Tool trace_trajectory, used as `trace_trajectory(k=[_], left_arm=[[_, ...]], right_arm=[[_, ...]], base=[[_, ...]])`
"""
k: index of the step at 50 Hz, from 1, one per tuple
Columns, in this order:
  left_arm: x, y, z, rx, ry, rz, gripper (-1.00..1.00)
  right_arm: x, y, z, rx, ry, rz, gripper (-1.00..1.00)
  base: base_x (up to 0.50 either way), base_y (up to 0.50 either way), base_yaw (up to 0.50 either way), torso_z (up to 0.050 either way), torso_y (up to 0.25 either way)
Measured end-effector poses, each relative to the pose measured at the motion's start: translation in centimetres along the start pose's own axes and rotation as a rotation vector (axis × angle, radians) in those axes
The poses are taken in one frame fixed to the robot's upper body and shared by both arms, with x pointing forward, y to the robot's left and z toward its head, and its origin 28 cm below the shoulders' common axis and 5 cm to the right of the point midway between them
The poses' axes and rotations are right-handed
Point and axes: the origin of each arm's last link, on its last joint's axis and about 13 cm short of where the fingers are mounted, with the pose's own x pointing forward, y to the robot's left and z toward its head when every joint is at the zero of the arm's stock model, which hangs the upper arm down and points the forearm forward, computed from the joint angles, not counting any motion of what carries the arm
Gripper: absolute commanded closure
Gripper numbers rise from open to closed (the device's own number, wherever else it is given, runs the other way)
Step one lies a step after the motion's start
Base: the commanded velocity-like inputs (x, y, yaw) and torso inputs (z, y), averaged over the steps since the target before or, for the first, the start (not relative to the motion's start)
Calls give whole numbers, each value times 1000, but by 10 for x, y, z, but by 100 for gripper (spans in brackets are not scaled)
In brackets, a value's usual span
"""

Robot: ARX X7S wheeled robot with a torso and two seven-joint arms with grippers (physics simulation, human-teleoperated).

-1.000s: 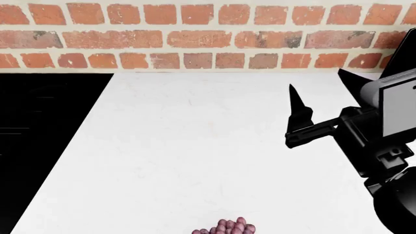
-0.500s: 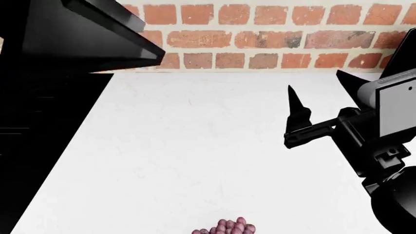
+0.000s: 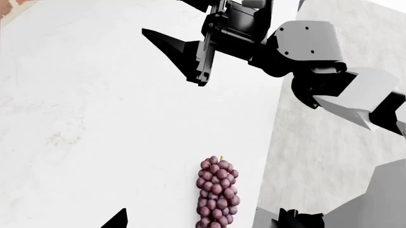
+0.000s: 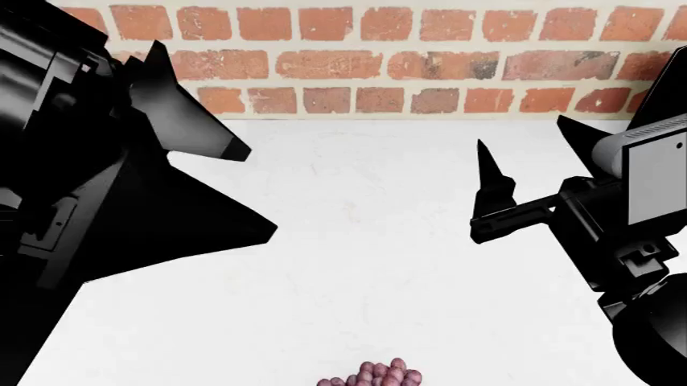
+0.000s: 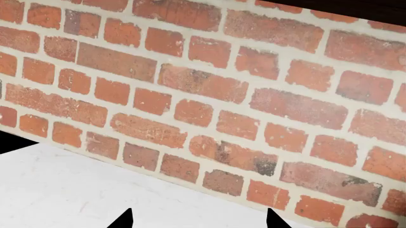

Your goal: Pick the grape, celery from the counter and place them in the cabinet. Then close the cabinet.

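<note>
The grape (image 3: 217, 199) lies on the white counter (image 3: 95, 118), close to its front edge; only its top shows at the bottom of the head view (image 4: 376, 375). My left gripper (image 4: 257, 191) is open and empty, raised high over the counter's left side. In its wrist view the grape sits between its spread fingertips (image 3: 120, 217), far below them. My right gripper (image 4: 520, 133) is open and empty above the counter's right side, pointing at the brick wall; it also shows in the left wrist view (image 3: 163, 15) and in its own view (image 5: 199, 214). The celery and the cabinet are out of view.
A red brick wall (image 4: 429, 56) backs the counter (image 4: 365, 265). A black stovetop (image 4: 15, 362) adjoins the counter on the left, mostly hidden by my left arm. Grey floor (image 3: 317, 156) lies past the counter's front edge.
My left gripper has come into the head view from the upper left and moved down and right, now covering the stovetop side. The right arm and the grape have not moved.
</note>
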Motion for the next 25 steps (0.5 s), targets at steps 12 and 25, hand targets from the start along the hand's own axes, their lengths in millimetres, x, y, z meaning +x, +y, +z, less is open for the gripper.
trace_trajectory(k=[12,25], left_arm=[[13,-3,-7,24,30,-9,-100],[27,-7,-16,34,61,-25,-100]], right_arm=[[0,1,-2,4,1,1,-100],[0,2,-2,5,1,3,-100]], base=[[0,0,0,0,0],[0,0,0,0,0]])
